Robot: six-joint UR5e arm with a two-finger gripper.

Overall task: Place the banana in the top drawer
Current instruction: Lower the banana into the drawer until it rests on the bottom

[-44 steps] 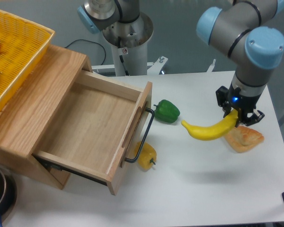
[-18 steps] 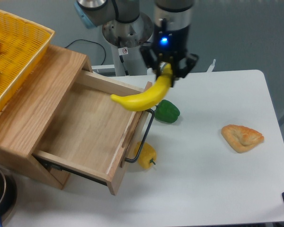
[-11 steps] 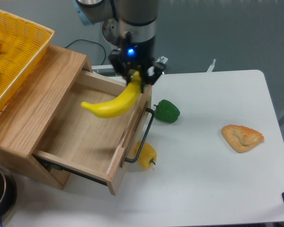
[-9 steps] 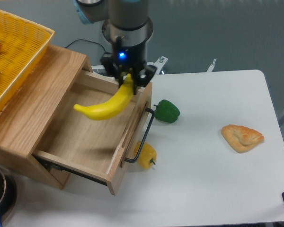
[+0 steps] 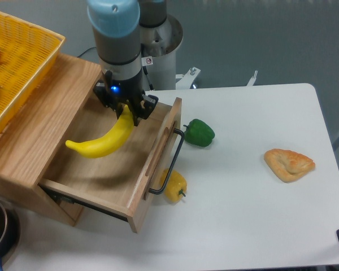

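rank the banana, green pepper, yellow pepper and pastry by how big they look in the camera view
1. banana, clearly the longest, though it hangs from the tool above the top drawer, so it sits nearer the camera.
2. pastry.
3. green pepper.
4. yellow pepper, partly hidden by the drawer handle, so only roughly judged.

You have one fixed view, set high in front of the table (image 5: 260,226) and tilted down toward the arm's base (image 5: 158,51) at upper centre. It sits at middling range: the open top drawer (image 5: 110,161) fills the left half, the yellow basket (image 5: 22,51) is cut off at upper left, the tabletop spreads right.
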